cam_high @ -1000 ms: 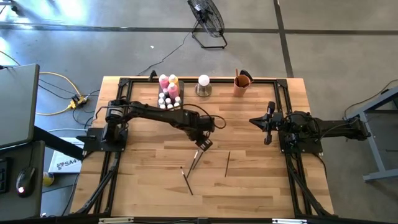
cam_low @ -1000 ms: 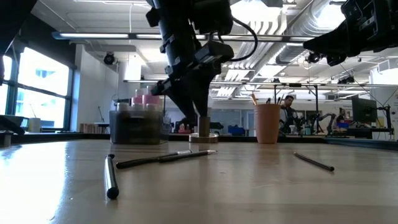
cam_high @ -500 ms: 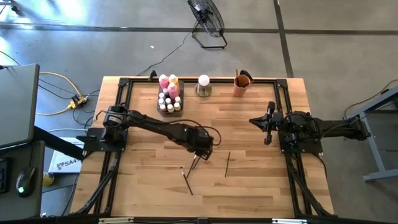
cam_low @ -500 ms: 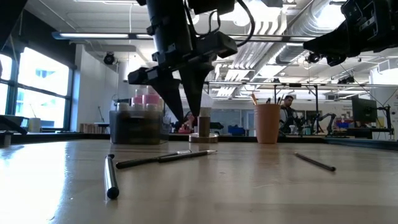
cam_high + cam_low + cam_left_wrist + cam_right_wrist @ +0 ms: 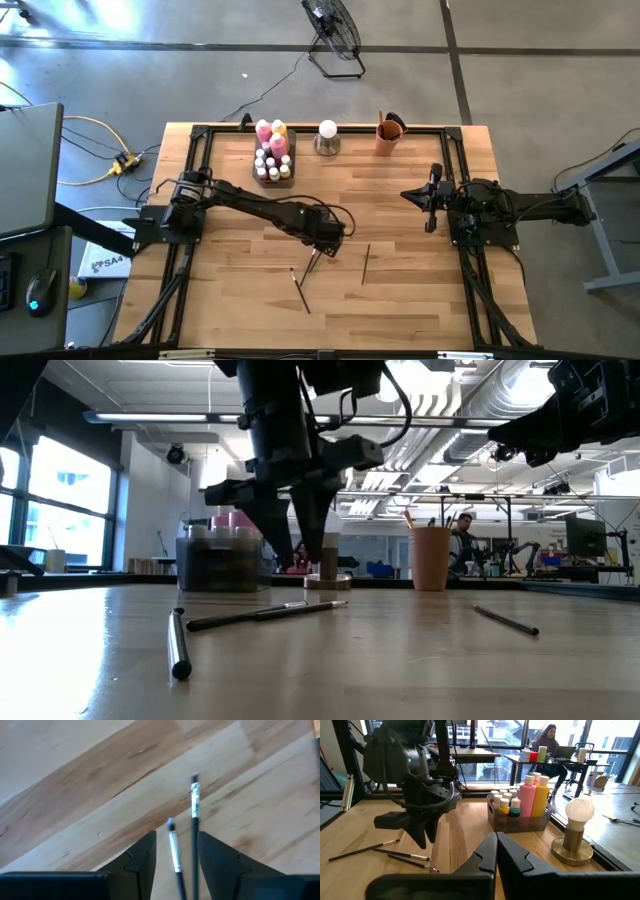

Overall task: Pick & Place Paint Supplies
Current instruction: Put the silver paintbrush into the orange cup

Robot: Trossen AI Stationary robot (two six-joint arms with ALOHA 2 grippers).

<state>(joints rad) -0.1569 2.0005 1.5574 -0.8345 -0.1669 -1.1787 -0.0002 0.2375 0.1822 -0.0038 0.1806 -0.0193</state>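
Brushes (image 5: 173, 845) lie on the wood table (image 5: 400, 290) directly below the left gripper (image 5: 290, 550), shafts running lengthwise through the gap of its open, empty jaws; this arm is nearer. Thin dark handles, metal ferrules, small tips. Farther off, the right gripper (image 5: 432, 203) waits closed. Beyond, glossy plastic bottles (image 5: 273, 150) stand in their tray.

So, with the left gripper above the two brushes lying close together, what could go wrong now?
Two risks, I think. First, the left gripper is open with two paintbrushes between its fingers, so it may close on both, or pinch one and push the other away. Second, these thin brushes lie flat on the table; the fingertips could scrape the wood or roll a brush aside. The right gripper waits shut at its side.
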